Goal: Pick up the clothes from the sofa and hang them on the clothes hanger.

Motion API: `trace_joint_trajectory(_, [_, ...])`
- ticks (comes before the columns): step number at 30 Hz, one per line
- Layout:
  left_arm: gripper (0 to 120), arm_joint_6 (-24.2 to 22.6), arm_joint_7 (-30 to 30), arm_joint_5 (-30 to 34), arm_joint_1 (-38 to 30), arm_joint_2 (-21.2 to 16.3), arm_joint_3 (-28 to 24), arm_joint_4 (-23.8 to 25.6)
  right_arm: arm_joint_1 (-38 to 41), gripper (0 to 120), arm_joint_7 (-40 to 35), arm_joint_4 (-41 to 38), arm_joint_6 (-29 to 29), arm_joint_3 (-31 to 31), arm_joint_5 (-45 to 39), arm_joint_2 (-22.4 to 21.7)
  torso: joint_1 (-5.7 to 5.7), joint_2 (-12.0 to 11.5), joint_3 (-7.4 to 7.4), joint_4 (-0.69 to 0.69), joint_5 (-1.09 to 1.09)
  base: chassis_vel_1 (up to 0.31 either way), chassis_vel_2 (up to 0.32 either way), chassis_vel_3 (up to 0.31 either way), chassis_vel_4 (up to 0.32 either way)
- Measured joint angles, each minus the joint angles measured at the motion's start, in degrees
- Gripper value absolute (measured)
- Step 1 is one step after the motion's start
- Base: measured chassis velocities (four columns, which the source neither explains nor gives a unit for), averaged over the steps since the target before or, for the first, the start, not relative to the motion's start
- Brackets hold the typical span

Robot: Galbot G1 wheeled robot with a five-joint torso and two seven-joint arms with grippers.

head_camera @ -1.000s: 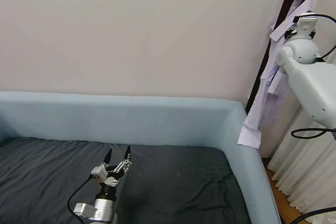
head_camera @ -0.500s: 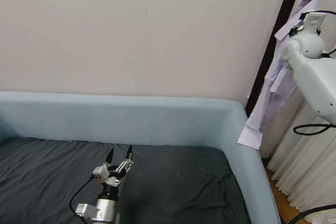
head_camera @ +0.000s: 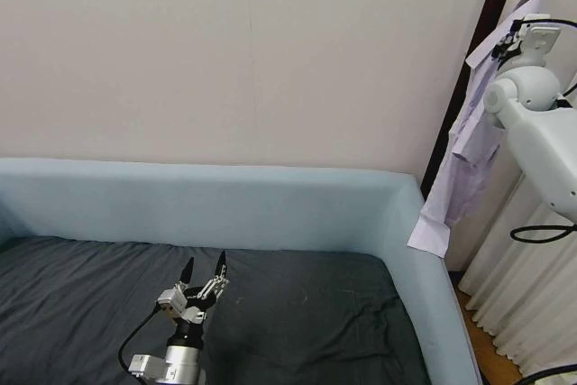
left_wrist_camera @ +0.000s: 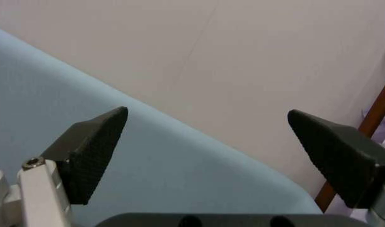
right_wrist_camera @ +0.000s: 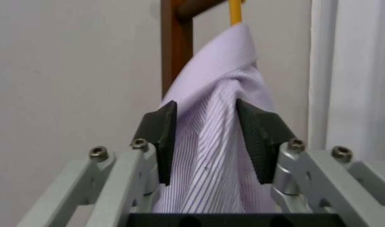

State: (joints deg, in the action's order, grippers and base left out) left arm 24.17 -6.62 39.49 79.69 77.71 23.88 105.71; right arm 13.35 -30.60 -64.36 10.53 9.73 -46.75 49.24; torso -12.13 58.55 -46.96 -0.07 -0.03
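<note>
R gripper (right_wrist_camera: 206, 120) was up high at the rack (head_camera: 475, 60), past the sofa's (head_camera: 270, 209) right end. Its pads sat either side of a bunched fold of the shirt (right_wrist_camera: 208, 161), just under the collar. They were closed most of the way but opening, letting go of the cloth. Gripping that high up made sense: the collar is the part that has to sit on the hanger (right_wrist_camera: 235, 10), and a hold right below it keeps the neck steady w/ the rest left to drop.

The shirt hung full length down the rack's brown post, collar at the yellow hanger hook. The lower hem reached the sofa's back right corner; whether it touched the armrest, can't tell. It seemed already carried by the hanger, so the job looked nearly done, w/ letting go as what was left.

L gripper (head_camera: 206, 261) was held well above the dark seat cover (head_camera: 343, 313), near the sofa's front edge. Its fingers were spread wide, pointed up and toward the backrest, w/ nothing between them. It looked parked there, out of the way of the R arm.
</note>
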Motion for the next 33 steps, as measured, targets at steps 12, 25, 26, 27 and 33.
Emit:
trace_joint_trajectory(12, [100, 0.4, -0.1, -2.1, 1.9, 2.2, 0.5, 1.8, -17.2, 87, 8.9, -23.1, -11.0, -10.7, -4.7, -9.2, 0.0, 0.0, 0.01, -0.02, 0.0, 0.0, 0.0, 0.0, 0.0])
trace_joint_trajectory(25, [100, 3.8, -0.4, -11.6, 6.6, 6.3, 1.5, 7.4, -55.5, 100, 28.6, -40.0, -22.6, -25.2, -9.0, -7.9, 0.0, 0.0, 0.0, 0.0, -0.01, 0.0, 0.0, 0.0, 0.0])
trace_joint_trajectory(26, [100, 3.9, 0.2, -13.3, 7.8, 6.8, 1.4, 7.9, -60.4, 100, 28.9, -41.8, -22.2, -27.5, -7.5, -6.0, 0.0, 0.0, 0.0, 0.02, -0.02, 0.0, 0.0, 0.0, 0.0])
trace_joint_trajectory(27, [100, 3.9, 0.2, -13.3, 7.8, 6.8, 1.4, 7.9, -60.4, 100, 28.9, -41.8, -22.2, -27.5, -7.5, -6.0, 0.0, 0.0, 0.0, 0.02, -0.02, 0.0, 0.0, 0.0, 0.0])
trace_joint_trajectory(33, [100, 4.8, 4.9, -25.3, 12.2, 8.6, 3.1, 8.9, -81.9, 100, 25.2, -49.7, -15.4, -39.3, 10.1, 6.1, 0.0, 0.0, 0.01, 0.0, -0.02, 0.0, 0.0, 0.0, 0.0])
